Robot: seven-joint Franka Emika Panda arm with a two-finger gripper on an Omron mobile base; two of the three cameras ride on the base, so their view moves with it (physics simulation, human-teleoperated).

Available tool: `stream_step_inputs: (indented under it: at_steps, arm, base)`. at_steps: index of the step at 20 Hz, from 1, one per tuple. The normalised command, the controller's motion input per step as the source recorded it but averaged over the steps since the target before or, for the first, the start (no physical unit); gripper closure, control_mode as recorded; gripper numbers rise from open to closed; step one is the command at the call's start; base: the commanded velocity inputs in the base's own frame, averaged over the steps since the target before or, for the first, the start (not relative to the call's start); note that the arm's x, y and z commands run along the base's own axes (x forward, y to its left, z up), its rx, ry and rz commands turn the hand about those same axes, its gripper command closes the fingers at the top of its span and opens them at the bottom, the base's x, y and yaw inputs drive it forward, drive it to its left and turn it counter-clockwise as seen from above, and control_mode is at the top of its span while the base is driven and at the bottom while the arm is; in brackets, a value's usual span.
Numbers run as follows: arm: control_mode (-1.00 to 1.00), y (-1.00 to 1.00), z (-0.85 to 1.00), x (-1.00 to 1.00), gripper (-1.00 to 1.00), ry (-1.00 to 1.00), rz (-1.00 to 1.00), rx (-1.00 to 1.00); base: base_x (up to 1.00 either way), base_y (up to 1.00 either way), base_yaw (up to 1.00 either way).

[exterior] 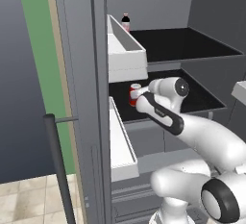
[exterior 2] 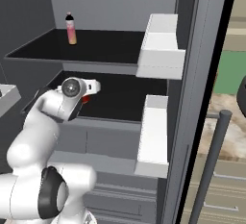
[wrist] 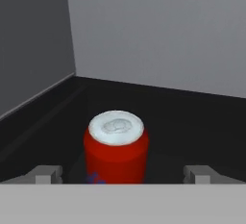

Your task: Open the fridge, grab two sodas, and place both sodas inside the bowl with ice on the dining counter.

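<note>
- The fridge (exterior: 86,74) stands with both doors swung wide, and the white arm reaches into it at the height of the lower black shelf (exterior: 202,98).
- The red can (wrist: 116,148) stands upright on this lower shelf, near the left side wall of the fridge; its silver top is visible from above.
- In the hand view, the tool (wrist: 122,174) is fully open, with one fingertip (wrist: 45,174) on each side of the can and a clear gap between each tip and the can. It holds nothing.
- In the left base view, the can (exterior: 135,94) shows just in front of the wrist, partly covered by it.
- The pink bottle (exterior 2: 71,29) with a black cap stands upright on the upper black shelf (exterior 2: 110,45), toward the back wall.
- White door bins (exterior 2: 161,45) hang on the inside of the open doors, at two heights.
- A dark bar handle (exterior: 60,170) runs along the left door.
</note>
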Motion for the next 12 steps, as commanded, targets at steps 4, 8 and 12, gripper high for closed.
stream_step_inputs:
  at_steps: [4,8,12]
  arm:
    - [-1.0,0.0,-0.18,0.15,-1.0,0.0,0.0,0.0]
    - [-1.0,0.03,-0.2,0.13,-1.0,0.0,0.0,0.0]
    - [-1.0,0.11,-0.2,0.11,-1.0,0.0,0.0,0.0]
  base:
    - [0.0,0.0,0.0]
    - [0.0,0.0,0.0]
    - [0.0,0.0,0.0]
